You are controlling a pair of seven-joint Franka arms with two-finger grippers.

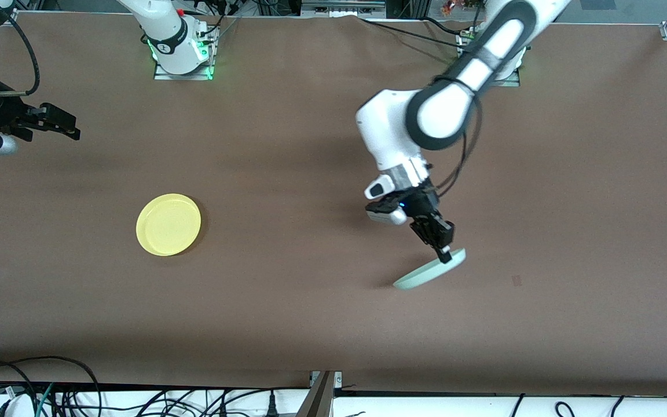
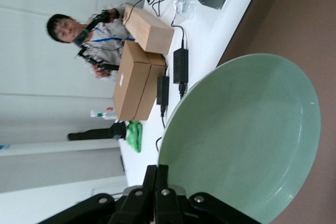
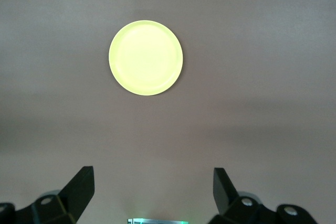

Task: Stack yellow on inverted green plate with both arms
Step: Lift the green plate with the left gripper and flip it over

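A: Nearest the front camera, toward the left arm's end of the table [image 1: 571,174]?
B: Green plate [image 1: 429,272], tipped steeply up on edge, low edge up clear of the brown surface. Pinched at its raised rim by the left gripper [image 1: 444,250], jaws clamped tight on that rim. Hollow face of the plate [image 2: 241,140] turned toward the wrist camera, black fingers [image 2: 157,192] meeting at its edge.

A: Next one back?
B: Yellow plate [image 1: 168,225], lying flat and rim up toward the right arm's end, a little farther from the front camera than the green one and well apart from it. Untouched by either gripper. Seen whole and round [image 3: 146,57] from the right wrist.

A: And farthest?
B: Right gripper [image 1: 58,123], up in the air over the table's edge at the right arm's end, waiting. Jaws spread wide, both fingers [image 3: 79,187] apart and holding nothing.
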